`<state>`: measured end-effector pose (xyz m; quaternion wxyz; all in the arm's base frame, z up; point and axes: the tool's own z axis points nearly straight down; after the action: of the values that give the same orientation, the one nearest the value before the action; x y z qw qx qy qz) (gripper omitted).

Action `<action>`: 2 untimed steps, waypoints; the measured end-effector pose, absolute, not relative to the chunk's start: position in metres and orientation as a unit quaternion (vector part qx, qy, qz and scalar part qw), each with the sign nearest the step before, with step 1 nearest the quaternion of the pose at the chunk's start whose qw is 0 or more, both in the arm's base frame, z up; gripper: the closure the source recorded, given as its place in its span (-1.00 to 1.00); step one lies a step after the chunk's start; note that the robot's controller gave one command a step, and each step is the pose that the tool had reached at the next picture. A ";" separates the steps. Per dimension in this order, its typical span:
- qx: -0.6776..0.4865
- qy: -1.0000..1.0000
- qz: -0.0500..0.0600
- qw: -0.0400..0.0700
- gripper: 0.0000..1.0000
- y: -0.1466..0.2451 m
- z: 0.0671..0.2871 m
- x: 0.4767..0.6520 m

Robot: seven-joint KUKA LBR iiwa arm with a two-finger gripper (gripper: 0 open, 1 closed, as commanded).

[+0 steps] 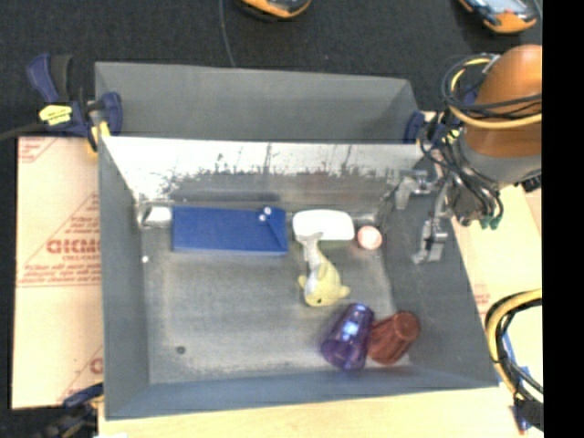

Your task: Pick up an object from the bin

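Metal gripper — fingers apart — beside a small round (smooth) pink ball.

Arm pokes in from the right, orange cover on the wrist with cables looped round, gripper hanging low, both fingers spread apart.

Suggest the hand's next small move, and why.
Probably a short shift toward the view's left, over the small pink-and-white ball. The hand hangs by the right wall of the bin, its fingers apart with nothing between them, and that ball is the nearest thing. The purple cup and the red cup lie further toward the front.
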<state>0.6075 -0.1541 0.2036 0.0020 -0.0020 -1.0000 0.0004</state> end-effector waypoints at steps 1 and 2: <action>0.000 -1.000 0.001 -0.002 -1.00 -0.154 0.208 0.609; 0.073 -0.997 0.002 -0.003 -1.00 -0.124 0.155 0.585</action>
<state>0.5848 -0.1235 0.1545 -0.0027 0.0728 -0.9973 0.0018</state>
